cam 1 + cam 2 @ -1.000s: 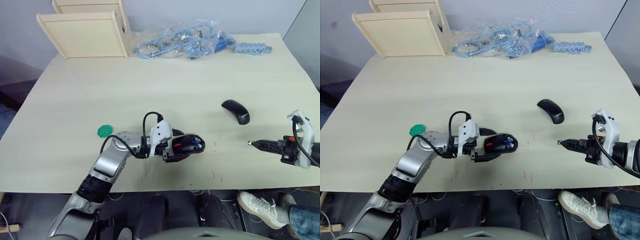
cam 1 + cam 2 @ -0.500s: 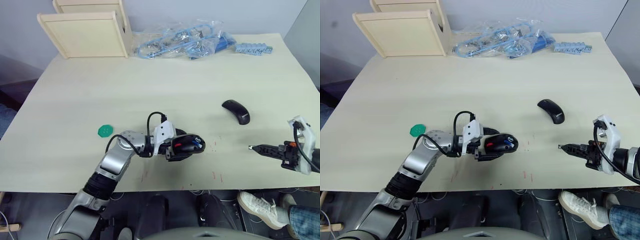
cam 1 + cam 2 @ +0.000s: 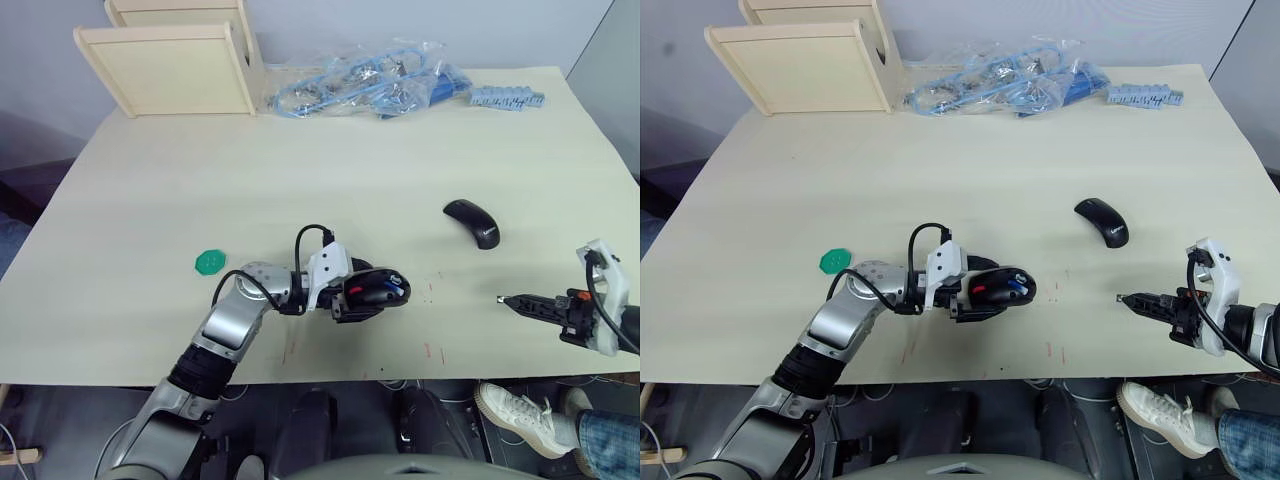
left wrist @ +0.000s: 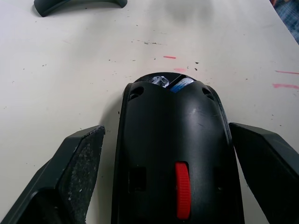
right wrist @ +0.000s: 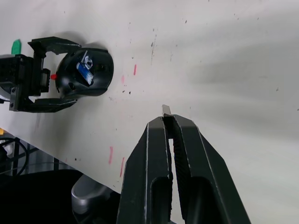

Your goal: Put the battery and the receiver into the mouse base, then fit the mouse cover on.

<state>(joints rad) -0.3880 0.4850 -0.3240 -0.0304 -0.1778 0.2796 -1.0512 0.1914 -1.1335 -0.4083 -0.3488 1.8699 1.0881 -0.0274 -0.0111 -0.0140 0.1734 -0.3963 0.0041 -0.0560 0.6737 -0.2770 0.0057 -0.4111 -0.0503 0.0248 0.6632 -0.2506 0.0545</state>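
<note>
green disc, bagged blue cables, wooden rack

A pale, light-wood counter spans the room's middle, marked with small red dashes near its front edge. Behind it rises a plain grey-blue wall, with a darker grey panel at the far right corner. Below the front edge lies a dark floor with loose cables. Light is even and soft

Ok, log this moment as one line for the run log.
left hand: open around mouse base | battery: in base | right hand: shut on receiver | mouse cover: on table
</note>
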